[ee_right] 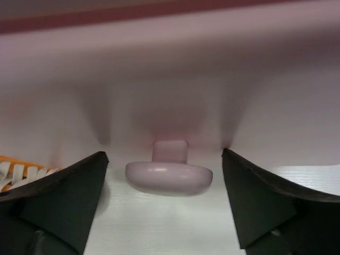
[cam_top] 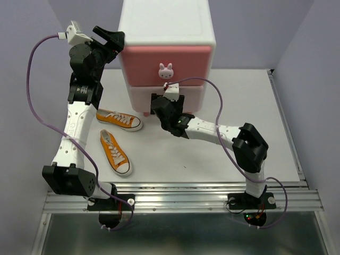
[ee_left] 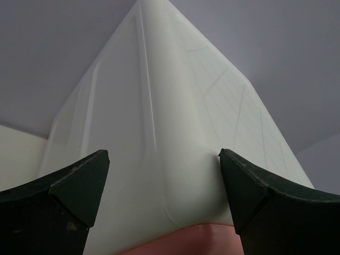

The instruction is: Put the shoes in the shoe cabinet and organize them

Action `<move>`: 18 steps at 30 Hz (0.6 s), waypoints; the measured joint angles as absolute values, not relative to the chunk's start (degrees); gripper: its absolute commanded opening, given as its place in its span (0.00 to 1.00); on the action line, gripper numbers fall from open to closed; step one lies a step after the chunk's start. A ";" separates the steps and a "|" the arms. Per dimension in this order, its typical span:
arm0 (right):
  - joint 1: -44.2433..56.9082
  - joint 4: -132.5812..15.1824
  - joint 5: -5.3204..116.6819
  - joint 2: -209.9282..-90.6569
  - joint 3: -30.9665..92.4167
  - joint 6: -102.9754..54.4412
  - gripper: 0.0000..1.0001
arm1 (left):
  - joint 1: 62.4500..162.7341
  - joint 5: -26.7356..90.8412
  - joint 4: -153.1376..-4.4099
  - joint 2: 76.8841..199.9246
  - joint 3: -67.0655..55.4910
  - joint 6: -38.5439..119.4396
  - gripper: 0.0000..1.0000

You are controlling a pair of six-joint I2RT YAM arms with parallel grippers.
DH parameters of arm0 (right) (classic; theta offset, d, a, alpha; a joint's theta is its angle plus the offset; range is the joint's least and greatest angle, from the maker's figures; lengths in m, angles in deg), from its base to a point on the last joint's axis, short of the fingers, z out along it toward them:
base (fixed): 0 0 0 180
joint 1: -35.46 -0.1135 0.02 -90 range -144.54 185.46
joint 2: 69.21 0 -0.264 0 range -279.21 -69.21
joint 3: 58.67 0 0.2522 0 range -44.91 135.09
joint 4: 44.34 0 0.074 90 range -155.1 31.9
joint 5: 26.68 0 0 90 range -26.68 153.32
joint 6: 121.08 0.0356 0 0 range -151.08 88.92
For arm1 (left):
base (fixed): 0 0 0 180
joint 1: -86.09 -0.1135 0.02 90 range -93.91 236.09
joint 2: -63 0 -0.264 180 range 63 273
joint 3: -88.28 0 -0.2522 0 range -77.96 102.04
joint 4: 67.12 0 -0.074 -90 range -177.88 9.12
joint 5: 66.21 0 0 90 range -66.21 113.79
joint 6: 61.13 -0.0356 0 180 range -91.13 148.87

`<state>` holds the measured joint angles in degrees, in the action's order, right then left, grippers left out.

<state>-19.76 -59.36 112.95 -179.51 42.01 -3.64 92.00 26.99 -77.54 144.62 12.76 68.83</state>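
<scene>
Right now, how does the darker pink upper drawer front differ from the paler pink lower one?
The upper drawer front is darker pink, the lower drawer front paler. The upper's bunny knob stands free; the lower's knob has the open right gripper at it. Both look shut.

Remote operator's view: I read no lettering, brand or number on the shoe cabinet or the orange shoes at its 7 o'clock.

The shoe cabinet stands at the far middle of the counter. One shoe lies on the counter just off the cabinet's front left corner, and the other shoe lies nearer the arm bases. The left pincer straddles the cabinet's upper left corner, while the right pincer sits low, directly before the lower drawer.
</scene>
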 measured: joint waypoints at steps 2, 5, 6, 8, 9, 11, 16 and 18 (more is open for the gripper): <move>-19.76 -59.38 114.52 -180.89 43.14 -3.60 0.50 | 91.98 26.99 -77.48 144.62 12.76 68.94 0.94; -19.76 -60.65 116.12 -181.48 43.91 -2.83 0.23 | 91.98 26.99 -77.43 144.62 12.76 69.21 0.94; -19.76 -60.87 116.07 -181.48 44.02 -2.57 0.17 | 91.98 27.06 -77.48 144.62 12.76 69.21 0.94; -19.76 -61.20 115.81 -181.48 44.02 -2.15 0.13 | 92.00 27.06 -77.46 144.62 12.72 69.25 0.94; -19.76 -61.50 115.57 -181.44 44.02 -1.85 0.13 | 92.00 27.04 -77.39 144.62 12.65 69.34 0.94; -20.00 -62.40 114.63 -180.58 43.27 -0.47 0.13 | 92.00 27.06 -77.26 144.60 12.48 69.58 0.94; -24.24 -64.32 113.41 -172.65 33.70 3.16 0.12 | 92.46 26.45 -76.58 144.49 11.91 70.10 0.94; -29.01 -68.52 112.93 -168.52 30.31 6.39 0.12 | 92.68 25.94 -76.15 144.51 11.49 70.23 0.94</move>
